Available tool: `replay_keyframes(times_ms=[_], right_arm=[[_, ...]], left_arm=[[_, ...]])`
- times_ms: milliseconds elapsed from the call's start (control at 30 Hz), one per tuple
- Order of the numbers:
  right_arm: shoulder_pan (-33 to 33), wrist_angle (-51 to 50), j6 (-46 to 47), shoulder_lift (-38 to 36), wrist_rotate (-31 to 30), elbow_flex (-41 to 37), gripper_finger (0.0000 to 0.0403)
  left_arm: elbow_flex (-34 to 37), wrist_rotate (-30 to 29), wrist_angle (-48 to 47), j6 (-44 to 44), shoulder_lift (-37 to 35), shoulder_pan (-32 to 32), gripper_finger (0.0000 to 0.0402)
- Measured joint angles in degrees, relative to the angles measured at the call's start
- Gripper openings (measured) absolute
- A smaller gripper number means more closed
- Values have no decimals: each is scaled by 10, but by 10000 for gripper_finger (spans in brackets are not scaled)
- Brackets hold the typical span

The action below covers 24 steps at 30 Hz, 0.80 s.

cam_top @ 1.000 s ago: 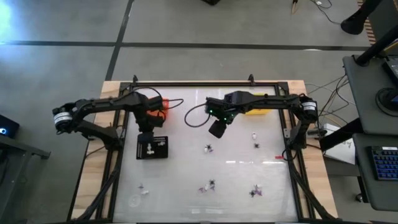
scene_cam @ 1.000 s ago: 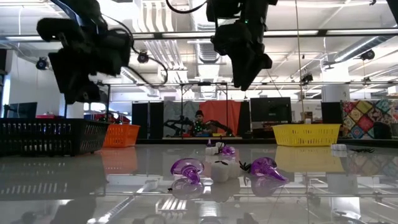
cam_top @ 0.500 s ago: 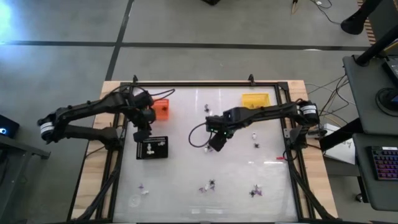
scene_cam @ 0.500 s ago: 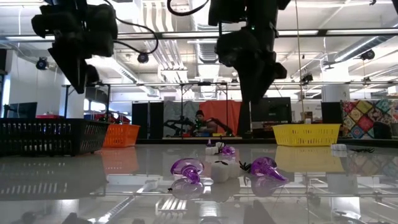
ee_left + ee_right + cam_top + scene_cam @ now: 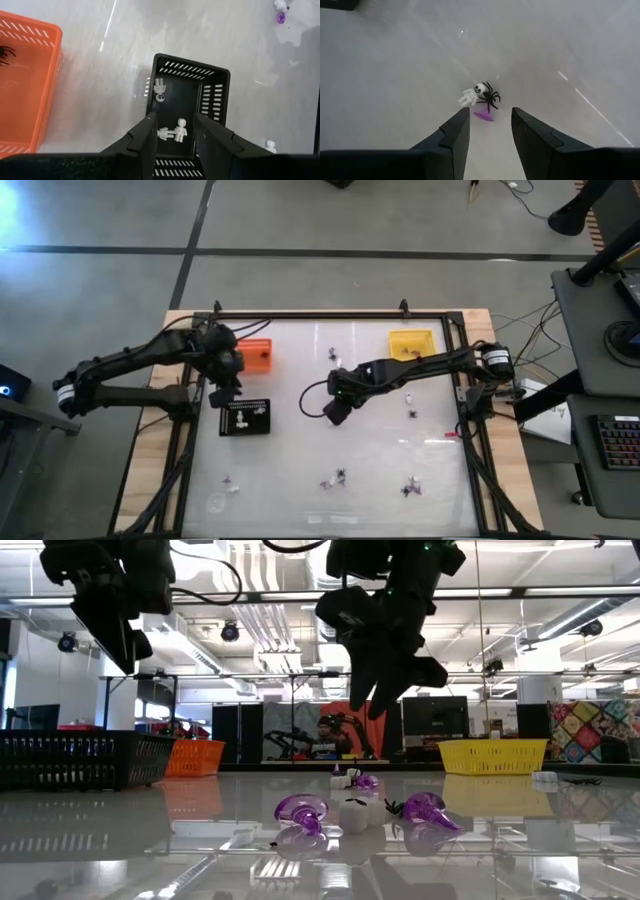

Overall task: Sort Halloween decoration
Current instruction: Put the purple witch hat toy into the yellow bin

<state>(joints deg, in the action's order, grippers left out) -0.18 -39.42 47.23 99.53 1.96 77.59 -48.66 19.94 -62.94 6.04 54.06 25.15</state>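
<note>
Halloween decoration (image 5: 481, 101) just ahead of the right gripper (image 5: 490, 131): small cluster of white skeleton (image 5: 468, 97), black spider (image 5: 489, 96) and purple trinket (image 5: 483, 116), touching or overlapping, framed between the fingertips. Jaws well apart, nothing held. Best handled, by judgement, by picking one piece only: centre on the spider or the skeleton, descend straight, close gently, avoid dragging neighbours along. Farther off, left gripper (image 5: 173, 134) poised above the black tray (image 5: 218, 95), fingers spread, empty; white skeletons (image 5: 174, 132) lying inside the tray below it. Beyond, orange tray (image 5: 47, 85) with a spider (image 5: 7, 50), beside the black one. Farthest, yellow tray (image 5: 411, 341) and more scattered trinkets (image 5: 339, 478) toward the table's near edge.
</note>
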Motion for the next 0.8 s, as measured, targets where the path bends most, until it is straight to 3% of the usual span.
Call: replay_keyframes(times_ms=[333,600,800], right_arm=[[14,21,56,0,0,-44,136],[23,140,58,0,0,-91,132],[24,149,72,1,0,-113,134]], left_arm=[[0,0,-1,-12,-11,0,109],[1,0,2,-8,-9,0,109],[1,-1,2,-8,-9,0,109]])
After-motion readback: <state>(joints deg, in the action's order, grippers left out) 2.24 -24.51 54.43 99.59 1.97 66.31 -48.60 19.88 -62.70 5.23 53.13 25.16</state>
